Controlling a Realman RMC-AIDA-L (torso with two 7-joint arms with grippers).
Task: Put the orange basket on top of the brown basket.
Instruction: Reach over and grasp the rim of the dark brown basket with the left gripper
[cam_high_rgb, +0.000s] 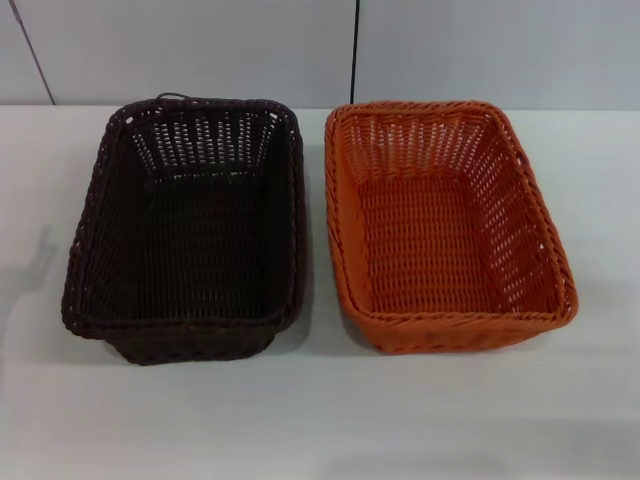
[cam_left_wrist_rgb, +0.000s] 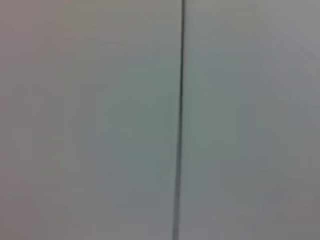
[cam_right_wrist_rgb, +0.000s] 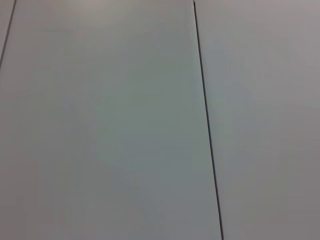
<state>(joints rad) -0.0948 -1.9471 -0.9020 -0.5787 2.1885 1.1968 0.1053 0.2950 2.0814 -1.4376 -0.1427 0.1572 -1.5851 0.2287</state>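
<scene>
The orange basket (cam_high_rgb: 447, 226) stands on the white table at the right in the head view, open side up and empty. The brown basket (cam_high_rgb: 189, 228) stands beside it at the left, also upright and empty, with a narrow gap between the two rims. Neither gripper nor arm shows in the head view. Both wrist views show only a plain grey panelled wall with a dark seam (cam_left_wrist_rgb: 179, 120), and no fingers.
The white table (cam_high_rgb: 320, 410) extends in front of the baskets and to both sides. A grey panelled wall (cam_high_rgb: 200, 50) rises right behind the table's far edge, close behind both baskets.
</scene>
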